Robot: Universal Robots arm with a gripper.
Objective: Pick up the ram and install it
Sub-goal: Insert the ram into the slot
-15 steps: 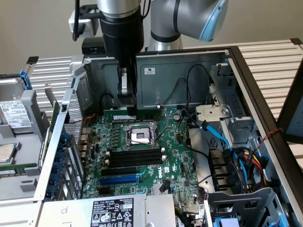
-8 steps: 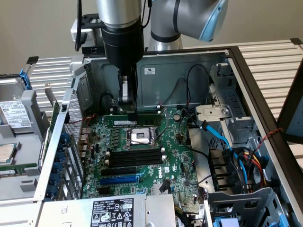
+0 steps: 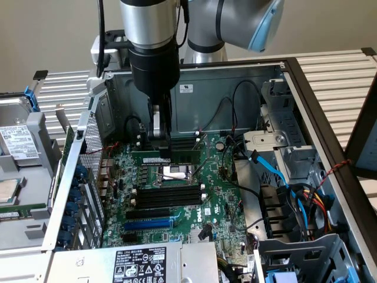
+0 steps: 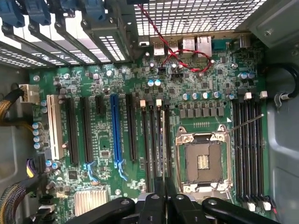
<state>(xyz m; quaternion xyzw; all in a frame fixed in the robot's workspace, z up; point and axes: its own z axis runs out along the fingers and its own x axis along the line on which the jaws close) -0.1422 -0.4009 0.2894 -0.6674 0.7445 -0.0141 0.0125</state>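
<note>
**Ram held over the motherboard**

The arm reaches down into the open computer case (image 3: 235, 82), which lies on a slatted desk (image 3: 339, 73). Its fingers (image 3: 156, 127) are closed almost fully, pinching the ram (image 3: 179, 157) by its upper edge. The green stick hangs level, with its long side running left to right across the exterior view, parallel to the black memory slots (image 3: 168, 200). From that view it shows just at the far side of the CPU socket (image 3: 175, 172), over the green motherboard (image 3: 221, 200). Whether its lower edge touches a slot I cannot tell. The blue expansion slot (image 3: 150, 224) lies nearer, well apart from the ram, and a labelled power supply (image 3: 141, 265) sits at the near edge.
</note>
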